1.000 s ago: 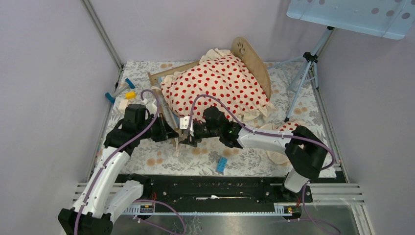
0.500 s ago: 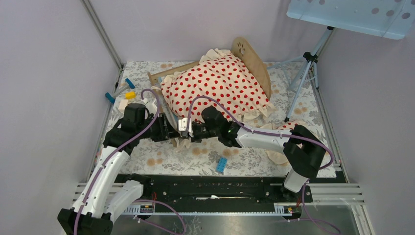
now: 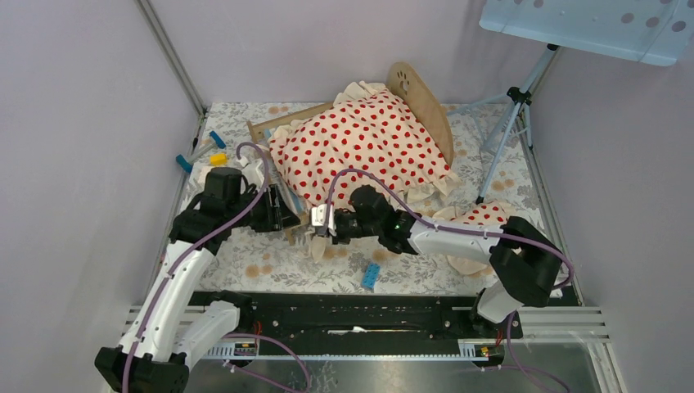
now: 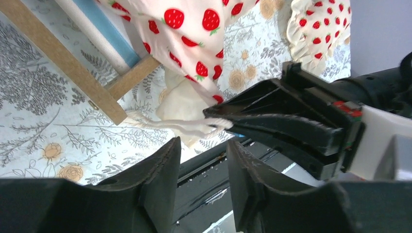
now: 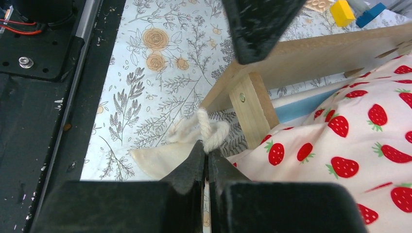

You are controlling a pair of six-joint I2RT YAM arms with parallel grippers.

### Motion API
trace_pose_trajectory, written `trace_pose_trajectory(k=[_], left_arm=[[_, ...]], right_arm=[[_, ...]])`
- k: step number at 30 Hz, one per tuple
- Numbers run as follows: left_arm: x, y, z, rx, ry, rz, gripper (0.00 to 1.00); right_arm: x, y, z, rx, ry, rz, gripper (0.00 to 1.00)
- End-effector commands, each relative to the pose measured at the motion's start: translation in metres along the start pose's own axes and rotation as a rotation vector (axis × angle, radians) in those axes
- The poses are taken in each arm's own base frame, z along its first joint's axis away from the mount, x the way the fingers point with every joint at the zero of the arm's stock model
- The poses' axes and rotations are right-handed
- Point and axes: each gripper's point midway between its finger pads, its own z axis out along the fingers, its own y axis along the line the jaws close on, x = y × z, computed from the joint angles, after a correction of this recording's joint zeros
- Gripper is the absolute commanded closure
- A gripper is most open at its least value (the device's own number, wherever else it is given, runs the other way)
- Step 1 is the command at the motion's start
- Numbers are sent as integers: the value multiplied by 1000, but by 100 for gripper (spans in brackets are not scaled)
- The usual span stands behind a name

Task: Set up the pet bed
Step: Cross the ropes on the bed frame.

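Note:
The pet bed point(image 3: 425, 102) is a light-wood frame at the back of the table, with a striped mattress point(image 4: 104, 34). A cream red-dotted blanket point(image 3: 368, 139) covers it. My right gripper point(image 3: 317, 225) is at the bed's near-left corner and is shut on a white cord loop point(image 5: 206, 131), beside the wooden corner post point(image 5: 252, 114). My left gripper point(image 4: 204, 143) stands open just left of it, with nothing between its fingers. The right gripper's black fingers point(image 4: 272, 121) show ahead of it, pinching the cord point(image 4: 194, 127).
A small red-dotted pillow point(image 3: 483, 217) lies on the flowered mat at the right. A blue brick point(image 3: 371, 276) lies near the front edge. Small toy pieces point(image 3: 205, 151) sit at the left wall. A tripod point(image 3: 511, 106) stands at the back right.
My left gripper opened and let go of the white cord. My right gripper shut on that cord and drew it a little right and toward the near side.

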Motion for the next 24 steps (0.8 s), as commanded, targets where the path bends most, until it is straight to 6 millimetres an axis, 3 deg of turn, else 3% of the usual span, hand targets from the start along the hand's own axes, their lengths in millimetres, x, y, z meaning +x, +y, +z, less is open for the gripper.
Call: trace_pose_trajectory(k=[1, 8, 16, 24], left_arm=[[4, 3, 10, 29, 20, 50, 59], [6, 18, 27, -24, 30, 35, 62], [20, 4, 57, -38, 40, 98, 61], [32, 14, 75, -121, 44, 132, 59]], right_arm=[[-22, -16, -18, 43, -80, -49, 100], [-21, -22, -36, 35, -111, -37, 100], [-22, -20, -37, 12, -127, -21, 100], [-24, -19, -39, 6, -137, -18, 100]])
